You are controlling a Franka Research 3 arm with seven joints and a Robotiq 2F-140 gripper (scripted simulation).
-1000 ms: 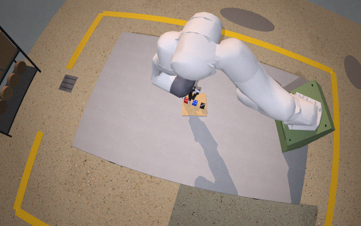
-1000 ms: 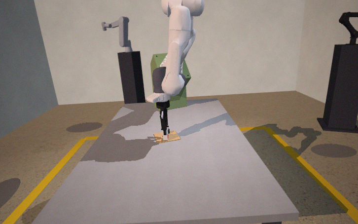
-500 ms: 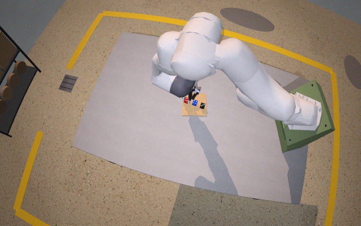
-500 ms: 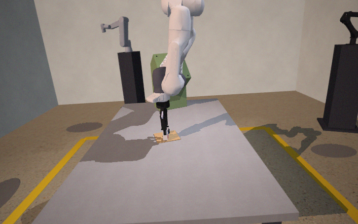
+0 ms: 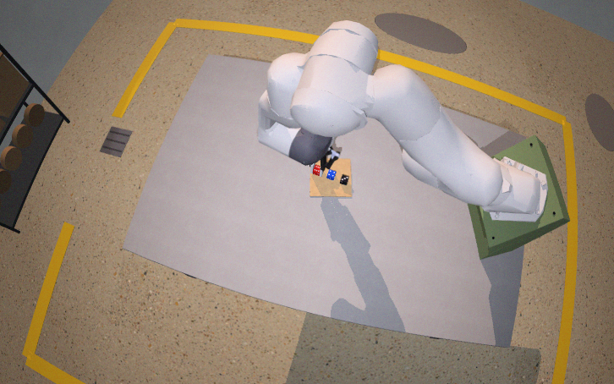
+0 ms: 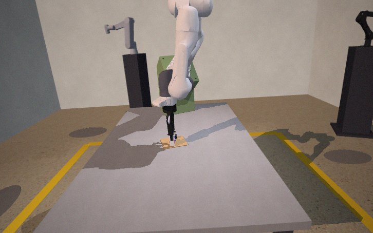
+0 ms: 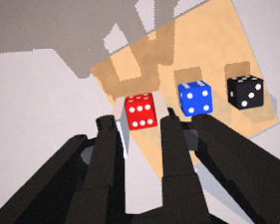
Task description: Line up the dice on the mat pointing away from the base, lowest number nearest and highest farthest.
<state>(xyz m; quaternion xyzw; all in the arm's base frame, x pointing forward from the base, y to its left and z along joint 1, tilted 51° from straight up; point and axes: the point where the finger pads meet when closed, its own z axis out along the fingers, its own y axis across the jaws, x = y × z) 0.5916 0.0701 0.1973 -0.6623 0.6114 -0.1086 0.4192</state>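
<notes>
The red die (image 5: 316,170) (image 7: 140,118) shows a six on top. My gripper (image 6: 172,141) (image 7: 140,108) is open around it, one pad on each side, low over the left part of the tan mat (image 5: 331,191) (image 6: 183,141) (image 7: 224,39). Whether the die touches the mat I cannot tell. The blue die (image 5: 331,174) (image 7: 194,100) shows a four and lies flat near the mat's middle. The black die (image 5: 344,179) (image 7: 245,94) shows a three and lies flat near the mat's base-side edge. In the top view the three dice form a nearly straight row, black nearest the base.
The robot's green base block (image 5: 485,240) (image 6: 162,62) stands at the table's right end in the top view. The arm hangs over the grey table (image 5: 232,214) (image 6: 182,188) and casts long shadows. The blue die stands close beside my right finger in the wrist view.
</notes>
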